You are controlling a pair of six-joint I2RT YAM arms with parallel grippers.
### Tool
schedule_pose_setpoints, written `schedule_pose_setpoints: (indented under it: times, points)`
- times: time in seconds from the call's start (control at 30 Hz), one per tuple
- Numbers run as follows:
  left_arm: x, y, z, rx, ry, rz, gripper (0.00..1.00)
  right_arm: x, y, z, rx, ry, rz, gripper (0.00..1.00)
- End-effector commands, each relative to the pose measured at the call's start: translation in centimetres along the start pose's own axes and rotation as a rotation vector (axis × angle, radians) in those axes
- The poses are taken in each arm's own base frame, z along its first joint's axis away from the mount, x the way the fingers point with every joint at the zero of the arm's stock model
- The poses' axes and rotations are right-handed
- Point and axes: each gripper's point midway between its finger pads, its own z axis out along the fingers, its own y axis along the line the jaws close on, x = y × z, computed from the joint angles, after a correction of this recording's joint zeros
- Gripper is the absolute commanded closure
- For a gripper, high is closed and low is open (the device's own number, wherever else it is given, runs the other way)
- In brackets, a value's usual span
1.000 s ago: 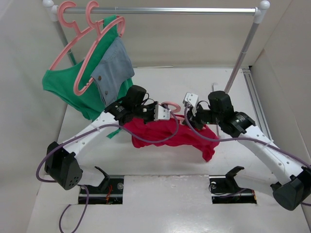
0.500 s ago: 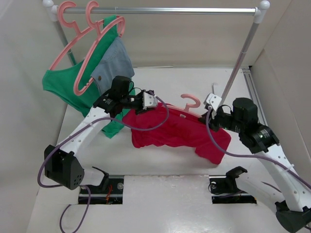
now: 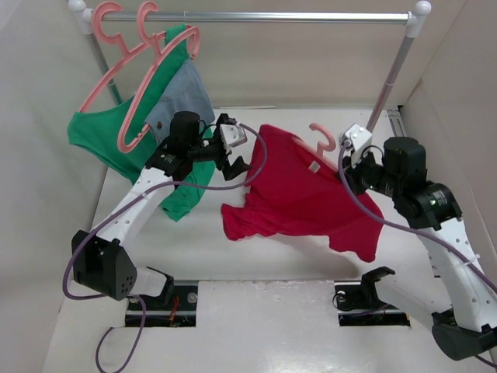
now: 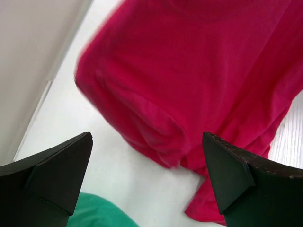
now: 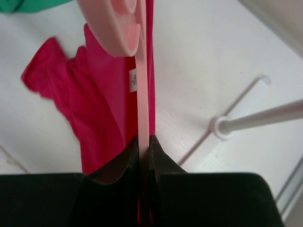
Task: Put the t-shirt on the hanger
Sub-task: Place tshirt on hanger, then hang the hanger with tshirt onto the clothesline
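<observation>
White tabletop [image 3: 264,311] and pale walls [image 3: 311,62] frame a rail [image 3: 256,15] carrying a green garment [image 3: 101,136] and a denim piece [image 3: 182,101]. Below it, the right gripper [image 5: 144,142] is clamped on the pink hanger [image 5: 141,85]. The hanger's strip runs straight out from the fingers, edge-on, with the hook [image 5: 113,23] just beyond them.

The t-shirt [image 3: 299,190] hangs off that hanger, above the table. It drapes away from the right gripper toward the left gripper [image 4: 147,137], whose fingers are spread on nothing, just short of the near sleeve. The right arm carries the load, and the rail lies well above its pincer.

Cloth hides most of the hanger, so I cannot tell whether both shoulders are seated. The left wrist view is blurred.
</observation>
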Motion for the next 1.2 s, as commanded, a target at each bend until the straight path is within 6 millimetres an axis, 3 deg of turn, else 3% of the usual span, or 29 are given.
schedule_pose_setpoints:
  times: [0.0,0.13,0.3,0.4,0.43,0.6,0.8,0.97,1.17]
  points:
    - [-6.9,1.1,-1.8,-0.058,-0.174,0.028,0.0,-3.2,-3.4,-2.6,0.165,-0.037,0.055,1.0]
    - [-6.8,0.2,-1.9,-0.031,-0.176,-0.004,0.0,-6.3,-6.3,-5.6,0.296,-0.047,0.089,1.0]
    - [-5.7,-1.7,-1.7,0.009,-0.161,-0.025,0.0,-13.9,-9.9,-10.6,0.457,-0.19,0.08,1.0]
    - [-5.3,-2.9,-1.6,0.029,-0.147,-0.019,0.0,-17.0,-11.7,-11.7,0.518,-0.244,0.065,1.0]
    - [-4.7,-3.1,-1.4,0.036,-0.132,-0.026,0.0,-17.7,-12.0,-11.7,0.522,-0.257,0.063,1.0]
    - [-5.1,-3.6,-2.0,0.017,-0.141,-0.025,0.0,-20.9,-14.4,-11.8,0.602,-0.323,0.06,1.0]
    - [-4.1,-4.0,-2.3,0.003,-0.125,-0.035,0.0,-22.3,-16.9,-12.9,0.701,-0.398,0.083,1.0]
    - [-3.6,-4.1,-2.3,-0.005,-0.119,-0.037,0.0,-21.4,-19.1,-10.5,0.724,-0.372,0.103,1.0]
    - [-3.5,-4.3,-2.6,-0.016,-0.121,-0.032,0.0,-19.4,-19.5,-7.1,0.667,-0.313,0.139,1.0]
